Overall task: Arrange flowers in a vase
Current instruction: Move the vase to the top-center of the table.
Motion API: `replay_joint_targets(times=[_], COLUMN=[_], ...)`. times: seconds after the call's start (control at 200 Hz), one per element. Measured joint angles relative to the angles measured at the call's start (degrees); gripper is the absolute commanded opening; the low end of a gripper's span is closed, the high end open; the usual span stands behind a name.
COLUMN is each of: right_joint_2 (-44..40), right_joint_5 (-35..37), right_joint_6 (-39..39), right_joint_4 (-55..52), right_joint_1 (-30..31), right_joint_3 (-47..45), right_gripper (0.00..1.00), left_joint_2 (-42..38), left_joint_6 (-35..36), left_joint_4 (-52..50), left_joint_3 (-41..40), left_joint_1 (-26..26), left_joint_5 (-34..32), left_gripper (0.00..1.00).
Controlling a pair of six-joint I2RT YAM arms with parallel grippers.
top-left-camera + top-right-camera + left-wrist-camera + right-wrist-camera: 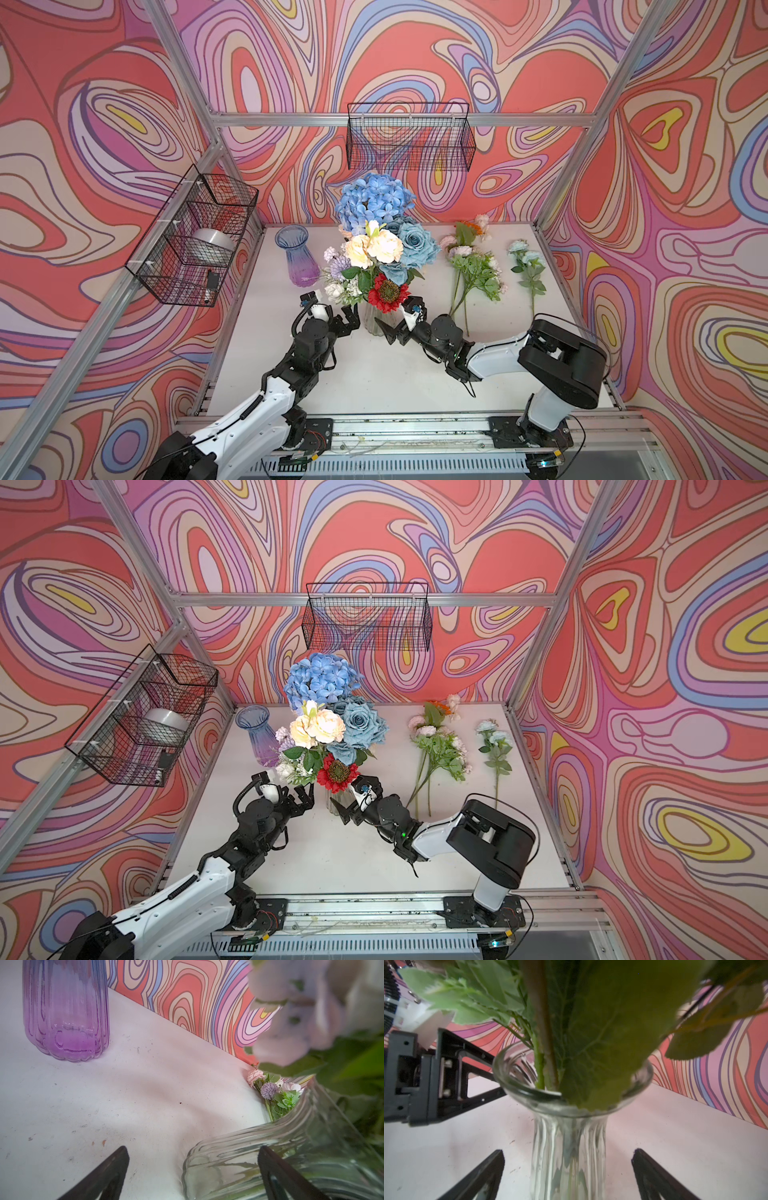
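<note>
A clear ribbed glass vase [376, 323] [335, 806] stands mid-table and holds the flowers: blue hydrangea [374, 199], peach and cream roses [376, 247], blue roses [415, 243], a red sunflower [388, 293] and lilac pompoms [338, 266]. More flowers [473, 266] and an aqua stem [528, 266] lie loose on the table to the right. My left gripper [352, 316] [193, 1148] is open just left of the vase [301, 1136]. My right gripper [384, 331] [568, 1151] is open, with the vase's body [569, 1167] between its fingers and a gap on each side.
An empty purple-blue vase [297, 255] [66, 1012] stands at the back left. One black wire basket [195, 237] hangs on the left frame with a silver roll in it, and another black wire basket [409, 137] hangs on the back rail. Patterned walls close in the table.
</note>
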Motion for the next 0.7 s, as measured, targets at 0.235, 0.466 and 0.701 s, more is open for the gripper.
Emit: replay_joint_targets(times=[0.235,0.466,0.701], right_joint_2=[9.2,11.7,14.2], right_joint_5=[1.6,1.3,0.1], right_joint_6=[1.1,2.2,2.6], right_joint_4=[12.0,14.9,14.8], right_joint_1=[-0.6,-1.1,-1.1], right_joint_3=[2.5,7.0,9.5], right_gripper=[0.97,0.84,0.65], left_joint_2=[1.4,1.9,2.0], left_joint_6=[0.2,0.2,0.2], left_joint_4=[1.6,2.8,2.9], left_joint_3=[0.0,0.0,0.0], left_joint_1=[0.0,0.0,0.0], left_joint_5=[0.0,0.0,0.0], left_gripper=[1.00,1.00,1.00])
